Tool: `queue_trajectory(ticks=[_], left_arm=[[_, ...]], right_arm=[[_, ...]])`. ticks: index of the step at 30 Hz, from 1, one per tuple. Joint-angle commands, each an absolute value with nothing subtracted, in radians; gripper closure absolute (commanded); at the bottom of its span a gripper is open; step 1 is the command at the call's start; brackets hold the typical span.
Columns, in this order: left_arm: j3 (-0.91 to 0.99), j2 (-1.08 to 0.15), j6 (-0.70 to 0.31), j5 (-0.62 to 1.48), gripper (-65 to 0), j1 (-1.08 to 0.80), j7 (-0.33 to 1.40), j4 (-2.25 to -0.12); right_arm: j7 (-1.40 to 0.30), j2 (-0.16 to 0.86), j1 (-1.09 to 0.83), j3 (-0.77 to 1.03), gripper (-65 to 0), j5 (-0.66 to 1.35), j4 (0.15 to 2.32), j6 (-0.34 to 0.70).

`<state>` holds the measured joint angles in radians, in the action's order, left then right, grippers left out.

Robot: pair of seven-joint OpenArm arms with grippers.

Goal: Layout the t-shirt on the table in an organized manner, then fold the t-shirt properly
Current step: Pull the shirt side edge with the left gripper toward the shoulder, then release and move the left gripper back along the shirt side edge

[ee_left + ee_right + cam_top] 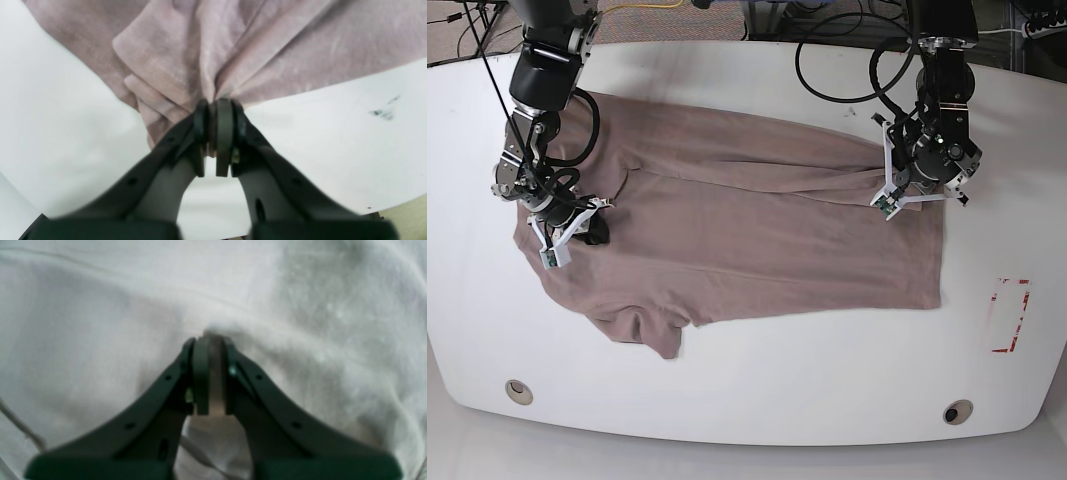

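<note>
Mauve t-shirt (253, 43) pinched between left claw (217, 110)

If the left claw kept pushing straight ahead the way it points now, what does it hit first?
The t-shirt: the left claw is already shut on a bunched edge of it, with more cloth directly ahead.

You are looking at a dusty mauve-brown short-sleeved cloth t-shirt (757, 240), soft and matt, its weave faintly mottled and gathered into fine pleats in the left wrist view (253, 50); in the right wrist view the same cloth (100, 323) looks washed-out pale and slightly fuzzy. It lies on a large glossy white bench with rounded corners (827, 380), smooth, with soft reflections and a few dark smudges (383, 113). Your left pincer (217, 106) has matt black plastic fingers with smooth grey pads (224, 133); your right pincer (210, 340) looks the same dark matt plastic. The red-white tape rectangle (1010, 315) looks flat and papery.
</note>
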<state>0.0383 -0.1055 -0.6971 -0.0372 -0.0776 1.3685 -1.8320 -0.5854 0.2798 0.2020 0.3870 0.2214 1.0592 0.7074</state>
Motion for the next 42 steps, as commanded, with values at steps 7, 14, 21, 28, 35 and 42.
queue_trajectory(ticks=[7,14,21,28,35,42], left_arm=[[0.042,-0.111,-0.698,-0.041,-1.3,-0.081,1.369,-1.937],[0.041,-0.113,-0.698,-0.041,-1.3,-0.130,1.396,-2.006],[0.038,-0.182,-0.698,-0.039,-1.5,-0.219,1.396,-2.012],[0.039,-0.228,-0.698,-0.038,-1.5,-0.332,1.396,-2.014],[0.042,-0.257,-0.698,-0.038,-1.5,-0.450,1.396,-2.014],[0.081,-0.285,-0.698,-0.038,-1.5,-0.539,1.396,-2.014]], right_arm=[[-0.644,0.289,0.200,0.387,-5.9,0.179,1.061,0.698],[-0.644,0.289,0.200,0.387,-5.9,0.179,1.061,0.698],[-0.644,0.289,0.200,0.387,-5.9,0.179,1.061,0.698],[-0.644,0.289,0.200,0.387,-5.9,0.179,1.061,0.698],[-0.644,0.286,0.202,0.387,-5.9,0.179,1.061,0.698],[-0.644,0.265,0.200,0.387,-5.9,0.179,1.061,0.698]])
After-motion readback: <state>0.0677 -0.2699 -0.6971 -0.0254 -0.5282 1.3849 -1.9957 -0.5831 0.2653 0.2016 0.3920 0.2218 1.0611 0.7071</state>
